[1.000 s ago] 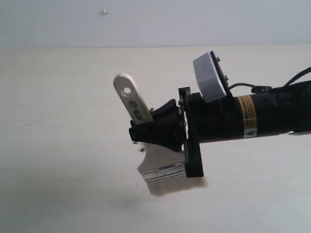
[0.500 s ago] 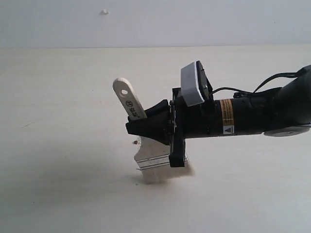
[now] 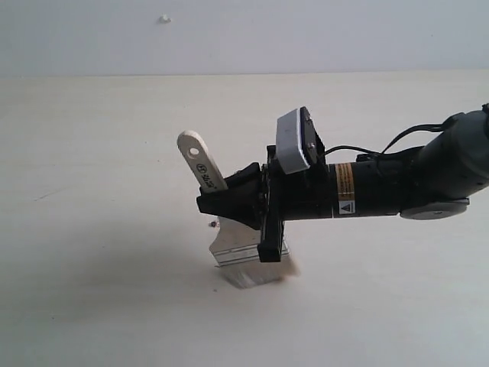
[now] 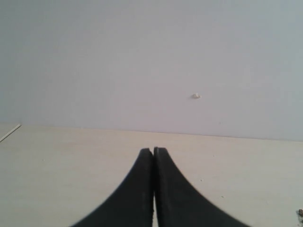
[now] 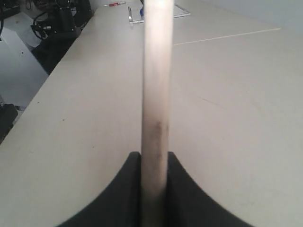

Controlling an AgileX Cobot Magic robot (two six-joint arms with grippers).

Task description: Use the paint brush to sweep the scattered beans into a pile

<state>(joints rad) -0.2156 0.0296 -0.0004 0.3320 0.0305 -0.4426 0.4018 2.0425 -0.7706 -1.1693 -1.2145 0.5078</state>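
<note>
Your right gripper (image 3: 220, 202) pinches the brush (image 3: 237, 245) by its handle, with the bristles down on the worktop (image 3: 92, 275) near its middle. Your left gripper (image 4: 153, 156) is pressed together, empty, off to the side. Only one or two beans (image 3: 212, 224) show, just beside the brush. Any pile is hidden behind it, so I judge the sweep under way, not finished.
</note>
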